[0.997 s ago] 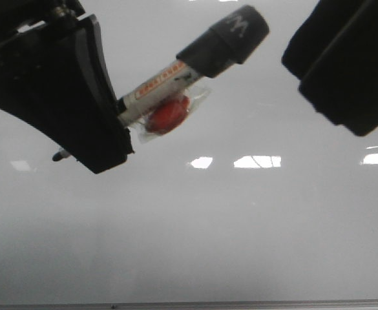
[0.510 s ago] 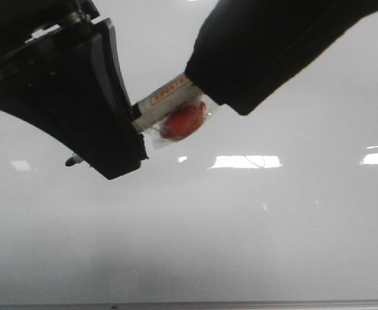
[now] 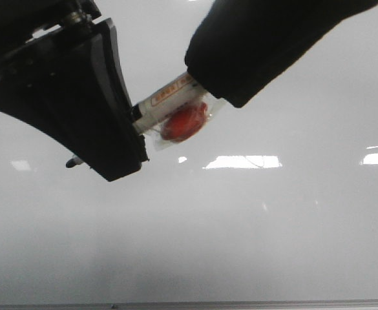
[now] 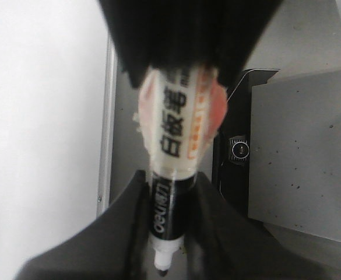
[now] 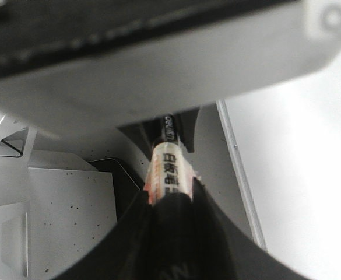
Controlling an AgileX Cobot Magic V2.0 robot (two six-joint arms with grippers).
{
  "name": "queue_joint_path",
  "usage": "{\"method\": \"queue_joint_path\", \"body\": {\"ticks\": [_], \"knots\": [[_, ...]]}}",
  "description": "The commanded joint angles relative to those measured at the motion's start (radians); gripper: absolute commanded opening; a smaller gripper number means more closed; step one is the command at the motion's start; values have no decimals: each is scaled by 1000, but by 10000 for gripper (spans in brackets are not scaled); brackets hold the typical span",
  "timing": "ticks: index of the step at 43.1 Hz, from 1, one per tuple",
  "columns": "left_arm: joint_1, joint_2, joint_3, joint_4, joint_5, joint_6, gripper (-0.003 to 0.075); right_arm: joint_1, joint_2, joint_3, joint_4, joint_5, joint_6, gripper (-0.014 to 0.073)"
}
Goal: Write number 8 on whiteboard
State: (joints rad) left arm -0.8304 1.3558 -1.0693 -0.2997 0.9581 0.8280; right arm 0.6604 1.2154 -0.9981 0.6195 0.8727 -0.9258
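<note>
At the upper left of the front frame the black left end effector [image 3: 79, 116] is clamped on the lower barrel of a white-and-black marker pen [image 3: 166, 100] with a red blob taped to it. The pen's long axis climbs from lower left to upper right, its tip [image 3: 72, 163] poking out below. At the upper right, the black right end effector [image 3: 240, 58] is closed over the pen's cap end, in line for a pull along that axis. The glossy grey-white whiteboard [image 3: 240, 226] fills the frame; no number 8 is on it yet.
</note>
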Motion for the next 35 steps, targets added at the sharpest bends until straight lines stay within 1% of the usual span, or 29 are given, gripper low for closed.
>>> {"method": "queue_joint_path", "body": {"ticks": [1, 5, 6, 9, 11, 13, 18, 23, 29, 32, 35], "knots": [[-8, -22, -34, -29, -39, -7, 20, 5, -19, -34, 55, -18, -6, 69], [-8, -22, -34, -29, -44, -12, 167, 5, -19, -34, 55, -17, -6, -17], [-8, -22, -34, -29, -47, -17, 223, 5, -19, -34, 55, -17, -6, -41], [-8, -22, -34, -29, -78, -57, 348, 5, -19, -34, 55, -16, -6, -91], [-8, -24, -38, -25, -83, -59, 398, 5, -19, -34, 55, -16, -6, -111], [-6, -28, -42, -21, -83, -59, 428, 5, -19, -34, 55, -16, -6, -106], [15, -69, -59, -9, -77, -90, 435, -7, -36, -34, 18, -14, 8, -106], [72, -136, -59, -7, -64, -95, 435, -63, -82, -34, -65, 2, 96, -106], [213, -251, -59, -5, -62, -168, 424, -176, -172, -34, -206, 30, 245, -106], [291, -312, -59, -5, -62, -225, 418, -249, -220, -31, -240, 35, 325, -106], [367, -365, -51, -5, -62, -272, 419, -308, -267, -21, -241, 19, 389, -106]]}}
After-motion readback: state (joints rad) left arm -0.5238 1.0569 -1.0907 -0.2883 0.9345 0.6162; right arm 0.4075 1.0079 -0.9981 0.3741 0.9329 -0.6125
